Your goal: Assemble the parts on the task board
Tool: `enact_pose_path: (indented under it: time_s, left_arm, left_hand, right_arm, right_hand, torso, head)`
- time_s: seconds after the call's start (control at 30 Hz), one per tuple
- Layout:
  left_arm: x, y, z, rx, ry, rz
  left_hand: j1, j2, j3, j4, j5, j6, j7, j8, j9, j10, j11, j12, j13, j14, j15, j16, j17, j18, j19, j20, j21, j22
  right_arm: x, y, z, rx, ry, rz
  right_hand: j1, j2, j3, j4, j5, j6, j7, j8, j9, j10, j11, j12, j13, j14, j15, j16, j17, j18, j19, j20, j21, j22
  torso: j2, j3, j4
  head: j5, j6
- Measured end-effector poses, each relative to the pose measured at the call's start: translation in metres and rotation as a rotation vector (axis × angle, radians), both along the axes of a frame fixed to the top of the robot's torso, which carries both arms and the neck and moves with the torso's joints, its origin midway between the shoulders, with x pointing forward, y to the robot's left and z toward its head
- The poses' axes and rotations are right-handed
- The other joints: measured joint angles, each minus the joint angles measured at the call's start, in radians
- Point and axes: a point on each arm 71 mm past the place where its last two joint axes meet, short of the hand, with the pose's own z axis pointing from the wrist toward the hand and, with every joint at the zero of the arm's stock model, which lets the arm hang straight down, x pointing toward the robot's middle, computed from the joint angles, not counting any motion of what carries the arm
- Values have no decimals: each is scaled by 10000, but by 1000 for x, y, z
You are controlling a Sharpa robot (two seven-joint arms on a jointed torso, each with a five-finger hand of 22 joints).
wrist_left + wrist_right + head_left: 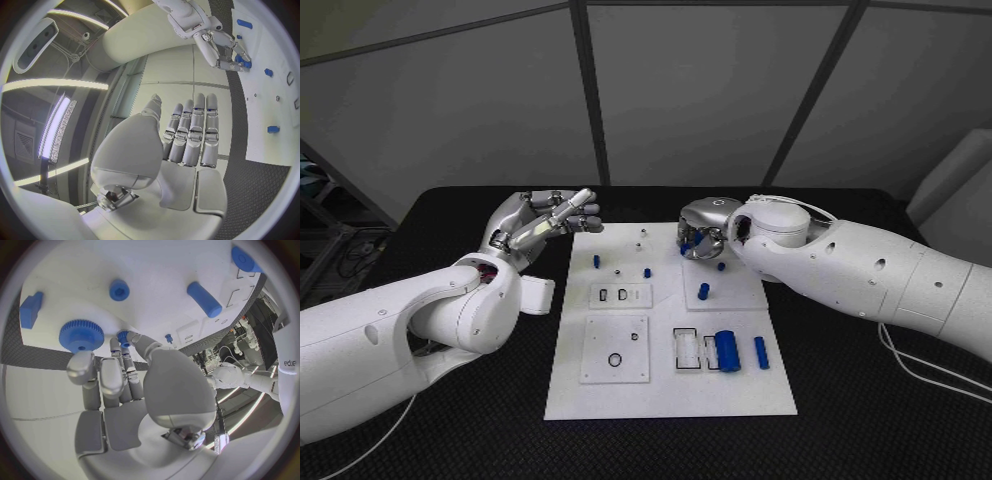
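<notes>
White task board (pixel 733 395) lay mid-desk, blue parts spread across it. Right robot hand (pixel 702 236) hovered over the board's far edge, fingertips pinching a small blue part (pixel 124 337) beside the blue gear (pixel 81 335), so it was nearer. Left robot hand (pixel 542 224) hung off the board's far-left corner, released, holding nothing.

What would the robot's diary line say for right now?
left hand: raised beside white board, holding nothing | right hand: fingers down at far edge of board, pinching small blue piece | blue gear: beside it

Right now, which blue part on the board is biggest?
The thick blue cylinder lying on its side near the front edge of the board, beside a slimmer blue pin. The other parts are much smaller.
</notes>
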Motion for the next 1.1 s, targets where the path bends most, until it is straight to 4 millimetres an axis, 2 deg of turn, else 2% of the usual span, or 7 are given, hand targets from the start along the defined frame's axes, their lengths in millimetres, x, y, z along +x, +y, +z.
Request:
enact_pose_path:
  time_s: [0.17, 0.3, 0.37, 0.63, 0.87, 1.1]
  left_arm:
    - [0, 0, 0, 5, 8, 2]
    - [0, 0, 0, 9, 17, 5]
    - [0, 0, 0, 12, 23, 6]
    - [1, 2, 0, 33, 40, 40]
    - [1, 4, -1, 56, 52, 86]
    - [2, 3, -1, 57, 59, 85]
  left_hand:
    - [0, 0, 0, 0, 0, 0, 0, 1, 0, -36, 34, 0, 0, 0, 0, 0, -1, 0, 0, 0, 0, 0]
    - [-3, 3, 0, 0, 0, 0, 0, 1, 0, -38, 36, 0, 0, 0, 0, 0, 9, 0, 0, 0, 0, 0]
    - [-40, 40, 0, 0, 0, 0, 0, 1, 0, -38, 36, 0, 1, 0, 0, 0, 8, 0, 0, 0, 0, 0]
    - [-40, 40, 0, 0, 0, -29, 29, 1, -4, -38, 36, -45, 1, 0, 0, 1, 7, 0, 0, 0, 0, -1]
    - [-40, 40, 0, 0, 0, -36, 36, -33, -8, -38, 36, -50, 1, 0, 0, 1, 6, 0, -1, 0, 0, 0]
    - [-40, 40, -28, -28, 0, -36, 36, -34, -7, -38, 36, -50, 2, 0, 0, -36, 16, -1, -1, 0, 40, -1]
  right_arm:
    - [0, 1, 1, 3, 5, 6]
    - [0, 1, 1, 79, -87, 19]
    - [-1, 1, 2, 181, -206, 35]
    - [-6, 4, 11, 887, -992, 241]
    - [-8, 15, 20, 1747, -1757, 376]
    - [-2, 33, 21, 2267, -2097, 360]
  right_hand:
    - [2, 2, 122, -14, 0, 133, -13, 1, 19, 141, -33, 0, -2, 0, 0, 61, 32, 0, 0, 0, 71, 77]
    - [135, 134, 383, -56, -14, 303, 3, 69, 39, 344, -50, -9, -2, -23, -22, 181, 191, 2, 144, -37, 284, 354]
    - [190, 186, 527, -115, -41, 461, 3, 120, 40, 485, -52, -39, 3, 2, -78, 276, 281, -159, 313, -55, 453, 620]
    - [345, 214, 720, -230, -52, 595, -4, 168, 98, 607, -72, -20, 51, 2, -77, 337, 316, -157, 360, -72, 613, 863]
    - [370, 239, 754, -264, -51, 626, 27, 165, 96, 607, -72, -22, 55, 2, -77, 337, 331, -156, 360, -72, 613, 886]
    - [370, 239, 753, -265, -52, 626, 27, 155, 92, 607, -73, -26, 54, 2, -77, 336, 330, -156, 359, -72, 613, 897]
  torso:
    - [19, 8, -1]
    - [25, 10, -8]
    - [30, 10, -11]
    - [45, 9, -14]
    - [65, 2, -14]
    - [85, -9, 23]
  head:
    - [16, -18]
    - [18, -24]
    - [18, -19]
    - [19, 37]
    - [18, 91]
    - [81, 58]
